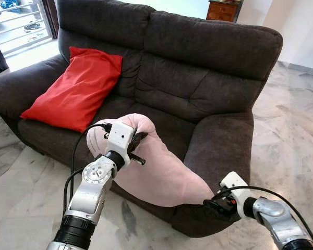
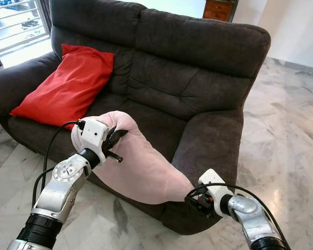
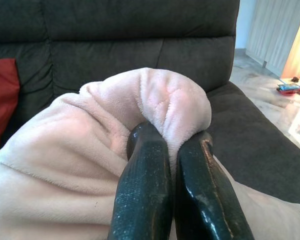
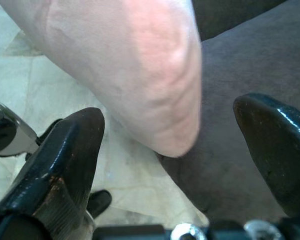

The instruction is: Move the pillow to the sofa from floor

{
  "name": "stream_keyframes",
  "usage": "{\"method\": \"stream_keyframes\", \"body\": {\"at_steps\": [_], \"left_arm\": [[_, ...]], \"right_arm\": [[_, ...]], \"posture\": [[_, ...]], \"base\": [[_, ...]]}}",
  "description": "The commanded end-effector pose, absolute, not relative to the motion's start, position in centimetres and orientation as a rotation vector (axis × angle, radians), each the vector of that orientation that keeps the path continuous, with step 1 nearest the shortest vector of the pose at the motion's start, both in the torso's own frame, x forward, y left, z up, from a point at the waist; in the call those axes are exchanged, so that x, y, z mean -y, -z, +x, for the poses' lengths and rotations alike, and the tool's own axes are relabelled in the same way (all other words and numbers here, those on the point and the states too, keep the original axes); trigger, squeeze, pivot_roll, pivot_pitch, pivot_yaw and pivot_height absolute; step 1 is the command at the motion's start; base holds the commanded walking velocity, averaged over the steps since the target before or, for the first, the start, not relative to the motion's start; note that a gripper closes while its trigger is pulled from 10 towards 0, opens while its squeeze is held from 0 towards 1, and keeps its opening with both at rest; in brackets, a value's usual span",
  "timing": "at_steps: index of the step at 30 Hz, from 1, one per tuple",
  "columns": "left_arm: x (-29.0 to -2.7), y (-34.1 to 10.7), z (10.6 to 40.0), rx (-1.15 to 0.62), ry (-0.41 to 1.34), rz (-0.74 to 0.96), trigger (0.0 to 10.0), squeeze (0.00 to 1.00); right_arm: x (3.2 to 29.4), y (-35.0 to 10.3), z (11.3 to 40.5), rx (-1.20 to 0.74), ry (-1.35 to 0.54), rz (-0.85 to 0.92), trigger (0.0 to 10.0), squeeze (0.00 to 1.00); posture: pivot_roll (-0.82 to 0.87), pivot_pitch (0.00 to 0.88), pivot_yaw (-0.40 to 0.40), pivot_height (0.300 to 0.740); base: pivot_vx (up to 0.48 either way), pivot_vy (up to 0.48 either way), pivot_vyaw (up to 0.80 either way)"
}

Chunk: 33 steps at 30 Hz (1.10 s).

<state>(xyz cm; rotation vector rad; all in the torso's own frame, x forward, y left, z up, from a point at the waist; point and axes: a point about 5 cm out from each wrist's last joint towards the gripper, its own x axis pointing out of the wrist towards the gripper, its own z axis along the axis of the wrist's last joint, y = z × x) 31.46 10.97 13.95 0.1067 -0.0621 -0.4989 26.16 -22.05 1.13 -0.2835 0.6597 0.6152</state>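
- The dark sofa fills the upper frame, on a marble floor.
- A red cushion leans at upper left.
- The pink pillow hangs mid-frame over the seat's front edge.
- The left gripper pinches a pillow fold.
- The right gripper, spread wide, sits at the pillow's lower corner.

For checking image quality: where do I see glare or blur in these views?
Left eye view: daylight whitens the window, the rest sharp. Left wrist view: bright glare at the edge; left end effector pinching the pink pillow is sharp. Right wrist view: pillow soft, blurred; fingers apart.
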Motion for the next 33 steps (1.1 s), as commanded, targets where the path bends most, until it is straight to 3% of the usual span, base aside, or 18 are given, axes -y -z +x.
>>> {"method": "stream_keyframes", "body": {"at_steps": [1,24,25,26,27,33], "left_arm": [[-10.3,-14.7,31.2,0.096,0.528,0.118,10.0,0.00],[-10.5,-14.5,31.2,0.087,0.519,0.111,10.0,0.00],[-10.5,-14.5,31.2,0.087,0.518,0.111,10.0,0.00],[-10.5,-14.5,31.3,0.087,0.518,0.110,10.0,0.00],[-10.4,-14.5,31.3,0.088,0.517,0.110,10.0,0.00],[-10.3,-14.6,31.2,0.089,0.520,0.107,10.0,0.00]], "right_arm": [[22.3,-0.9,26.1,-0.673,-0.585,-0.287,10.0,1.00],[18.1,1.4,25.5,-0.664,-0.594,-0.196,10.0,1.00],[18.0,1.4,25.5,-0.659,-0.595,-0.194,10.0,0.92],[17.8,1.5,25.5,-0.656,-0.597,-0.188,10.0,0.28],[17.6,1.5,25.5,-0.656,-0.599,-0.180,10.0,0.00],[17.2,1.9,25.6,-0.659,-0.578,-0.185,10.0,0.00]], "posture": [[0.06,0.000,-0.079,0.740],[0.07,0.000,-0.085,0.740],[0.07,0.000,-0.085,0.740],[0.07,0.000,-0.085,0.740],[0.07,0.000,-0.085,0.740],[0.08,0.000,-0.087,0.740]], "base": [[0.000,0.000,0.00],[0.000,0.000,0.00],[0.000,0.000,0.00],[0.000,0.000,0.00],[0.000,0.000,0.00],[0.000,0.000,0.00]]}}
